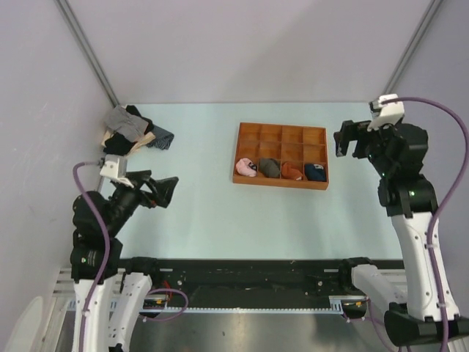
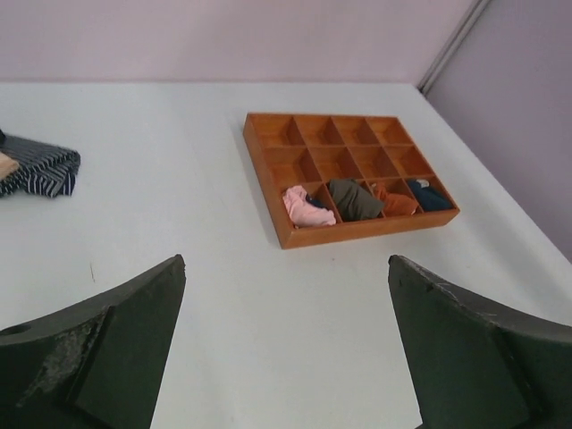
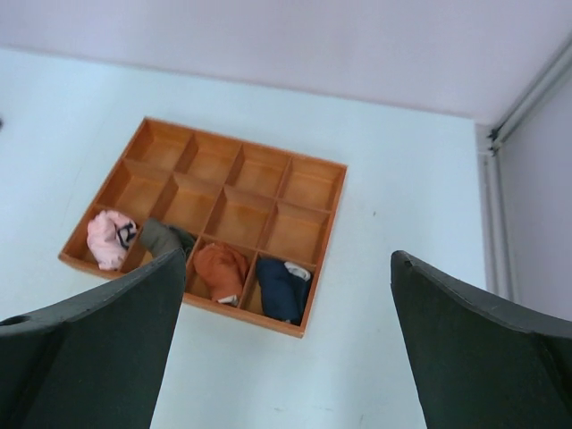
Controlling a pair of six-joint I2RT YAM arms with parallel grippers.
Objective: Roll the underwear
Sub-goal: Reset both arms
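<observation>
Your left claw and right claw hang wide and empty, with the underwear bundled in the near-left compartment of the tray.

Pink underwear rolled in tray's near-left compartment

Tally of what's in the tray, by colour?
pink underwear: 1
dark grey bundle: 1
orange bundle: 1
navy bundle: 1
Total: 4, one to a compartment, filling the row of the wooden tray nearest the arms.
</observation>
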